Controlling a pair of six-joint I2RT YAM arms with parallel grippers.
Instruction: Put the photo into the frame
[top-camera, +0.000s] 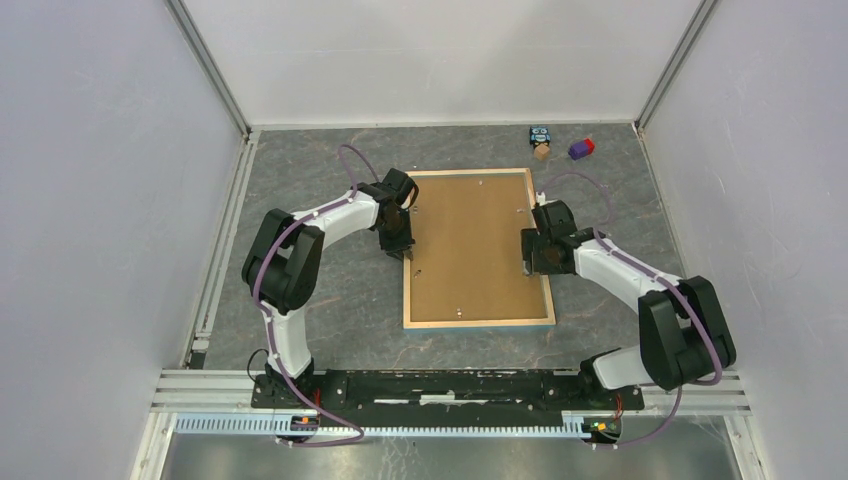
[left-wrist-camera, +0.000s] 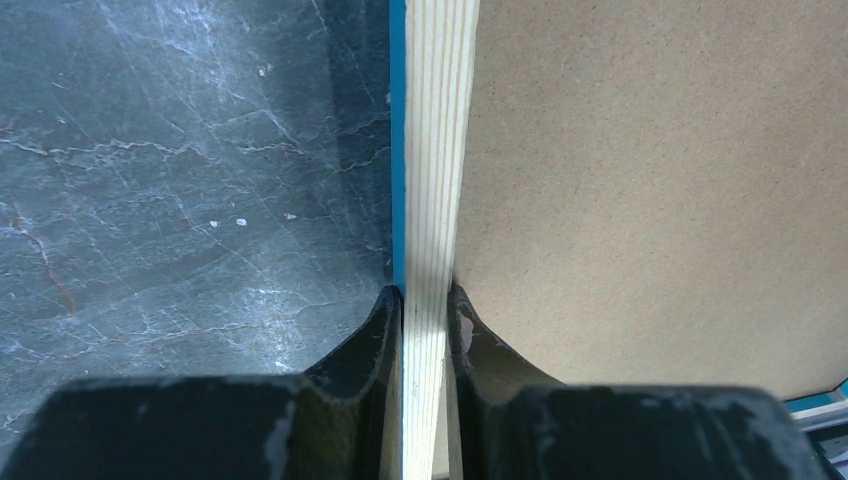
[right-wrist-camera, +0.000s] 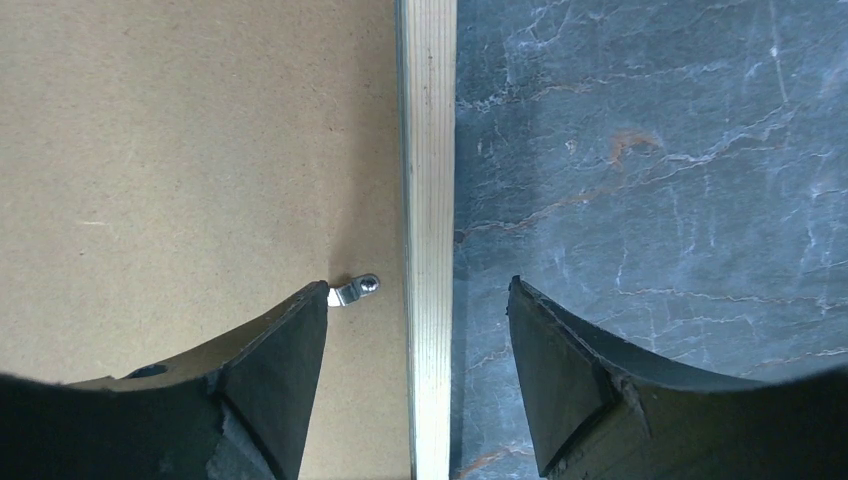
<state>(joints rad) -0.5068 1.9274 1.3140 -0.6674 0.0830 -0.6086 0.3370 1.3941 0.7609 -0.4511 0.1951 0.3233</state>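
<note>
The frame lies back up on the table, its pale wood border around a brown hardboard sheet. The photo is hidden. My left gripper is shut on the frame's left border, one finger on the blue outer side and the other on the hardboard side, as the left wrist view shows. At the frame's right edge my right gripper stands open astride the wooden border. Neither of its fingers touches the wood. Its inner fingertip sits beside a small metal clip on the hardboard.
A small toy figure and a purple block with a red end lie at the back right of the grey marbled table. White walls close in the sides and back. A metal rail runs along the near edge.
</note>
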